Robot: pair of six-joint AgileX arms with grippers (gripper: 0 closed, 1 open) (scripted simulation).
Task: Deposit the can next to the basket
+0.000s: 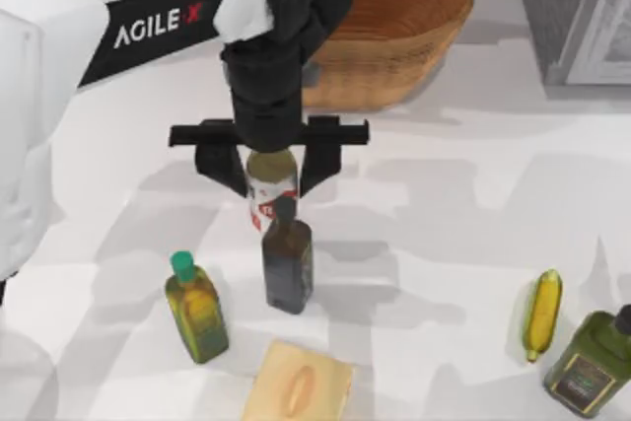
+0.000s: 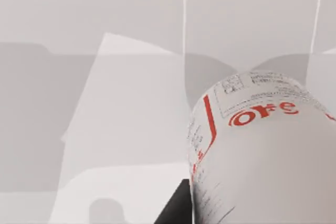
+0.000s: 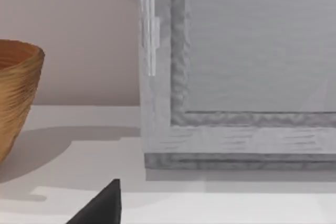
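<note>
The can point(image 1: 269, 192), white with a red logo and a pale gold top, stands upright near the table's middle, just in front of the wicker basket point(image 1: 399, 22). My left gripper point(image 1: 270, 163) reaches down over it, one black finger pressed on each side of it, shut on it. In the left wrist view the can point(image 2: 262, 156) looms close beside one dark fingertip point(image 2: 176, 211). I cannot tell whether the can rests on the table or hangs above it. The right wrist view holds the basket's rim point(image 3: 18, 87) and one fingertip point(image 3: 102, 205) of my right gripper.
A dark brown bottle point(image 1: 288, 263) stands right in front of the can. A green-capped bottle point(image 1: 197, 308) is at its left, a tan slab point(image 1: 301, 386) at the front edge. At the front right lie a yellow cob point(image 1: 542, 315) and a green bottle point(image 1: 592, 362). A grey framed block point(image 1: 577, 12) stands back right.
</note>
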